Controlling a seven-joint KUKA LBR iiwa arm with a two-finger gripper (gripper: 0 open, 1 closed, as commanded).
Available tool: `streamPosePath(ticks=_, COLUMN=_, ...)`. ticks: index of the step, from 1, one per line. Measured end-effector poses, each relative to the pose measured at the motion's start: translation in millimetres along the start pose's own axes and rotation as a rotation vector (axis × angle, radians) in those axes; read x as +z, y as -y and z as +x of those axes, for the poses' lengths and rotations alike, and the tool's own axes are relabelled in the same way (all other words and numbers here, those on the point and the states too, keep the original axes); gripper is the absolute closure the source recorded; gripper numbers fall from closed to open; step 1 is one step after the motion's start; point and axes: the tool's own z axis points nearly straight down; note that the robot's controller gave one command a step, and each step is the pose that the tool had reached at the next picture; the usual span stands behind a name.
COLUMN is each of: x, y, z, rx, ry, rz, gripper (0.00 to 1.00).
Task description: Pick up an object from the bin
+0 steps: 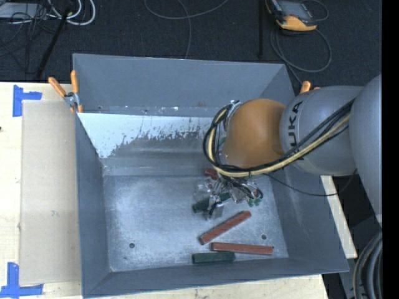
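Note:
My gripper [209,205] pokes out from under the orange cover near the middle of the bin floor, its dark tips low over the metal. A reddish-brown flat stick [225,227] lies slanted just to the lower right of the tips, apart from them. A second reddish-brown stick [242,248] lies flat near the front wall. Beside it lies a dark green stick [213,258], closest to the front edge. Another dark green stick shows at the tips, partly hidden by the fingers.
The arm and its orange cover with cables hang over the bin's right half and hide the floor beneath. The left half of the floor is bare scuffed metal, with sloping walls all round.

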Motion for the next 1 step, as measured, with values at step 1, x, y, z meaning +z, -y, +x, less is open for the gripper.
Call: streamPosePath(ticks=1, x=-244.4, y=5.3, z=97.3, rx=-0.305, ry=0.006, rz=0.004, gripper=1.0)
